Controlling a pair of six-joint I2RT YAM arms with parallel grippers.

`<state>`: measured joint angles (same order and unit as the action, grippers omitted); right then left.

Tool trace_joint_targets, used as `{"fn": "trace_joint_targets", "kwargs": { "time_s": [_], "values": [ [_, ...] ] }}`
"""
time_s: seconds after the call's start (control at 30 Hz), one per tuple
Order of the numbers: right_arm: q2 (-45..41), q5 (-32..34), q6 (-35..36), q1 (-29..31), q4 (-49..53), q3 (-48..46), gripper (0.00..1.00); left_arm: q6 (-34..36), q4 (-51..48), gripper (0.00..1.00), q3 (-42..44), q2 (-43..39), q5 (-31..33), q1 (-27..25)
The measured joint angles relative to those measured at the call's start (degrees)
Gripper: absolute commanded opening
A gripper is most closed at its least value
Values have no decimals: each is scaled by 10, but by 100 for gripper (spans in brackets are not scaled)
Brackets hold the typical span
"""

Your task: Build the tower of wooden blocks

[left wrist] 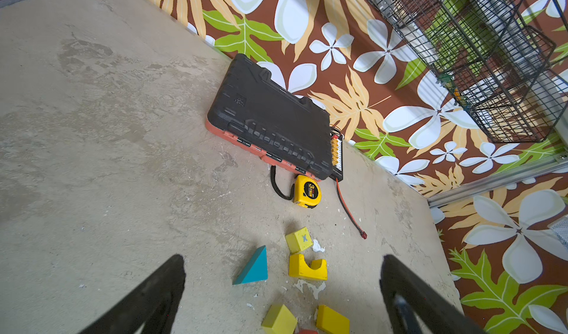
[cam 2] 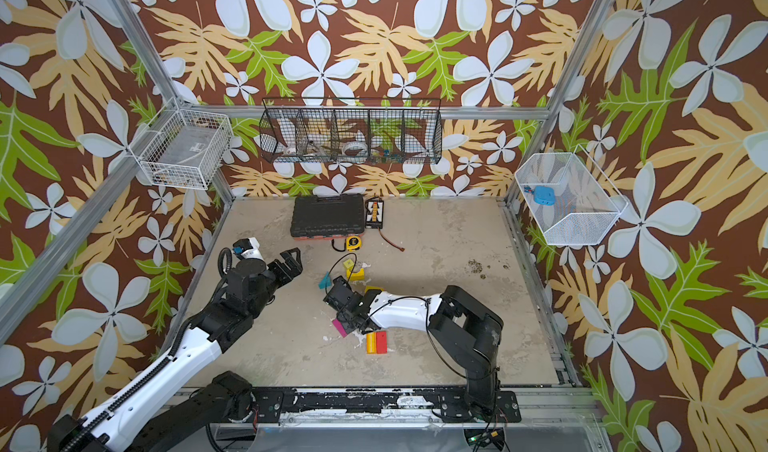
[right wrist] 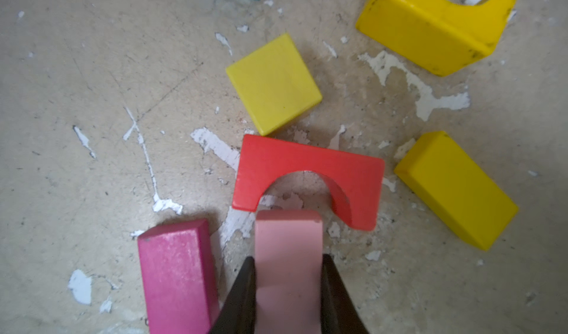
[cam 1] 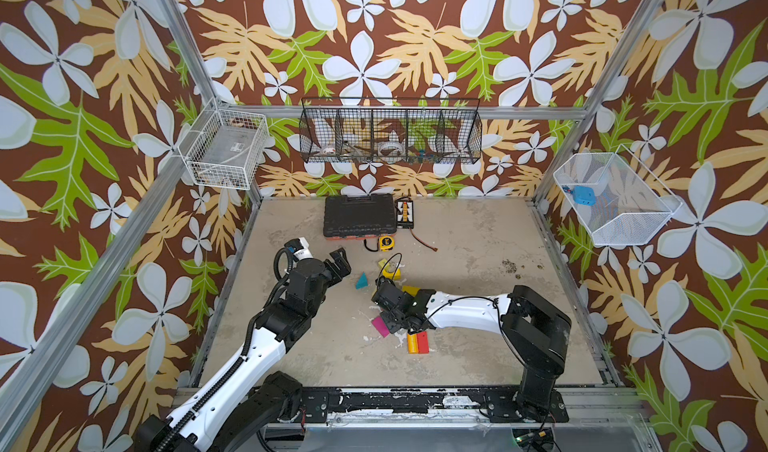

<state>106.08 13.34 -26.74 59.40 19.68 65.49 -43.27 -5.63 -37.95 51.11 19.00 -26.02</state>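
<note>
In the right claw (right wrist: 289, 257), pale pink block (right wrist: 287, 240)

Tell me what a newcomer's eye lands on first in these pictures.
The loud floral wallpaper on every wall of the cell grabs attention first. Next, near the middle of the table, the right gripper is shut on a pale pink block among scattered blocks, with a red arch just ahead and a magenta block beside the pink one. The left gripper hangs open above the table's left side.
</note>
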Motion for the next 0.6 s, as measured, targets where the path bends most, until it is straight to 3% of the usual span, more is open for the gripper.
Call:
{"fn": "trace_joint_targets", "kwargs": {
  "time_s": [0.4,0.6],
  "values": [
    [22,16,6,-25,-2,0,24,0,0,100,0,3,0,0],
    [23,30,6,-28,-8,-5,54,0,0,100,0,3,0,0]
  ]
}}
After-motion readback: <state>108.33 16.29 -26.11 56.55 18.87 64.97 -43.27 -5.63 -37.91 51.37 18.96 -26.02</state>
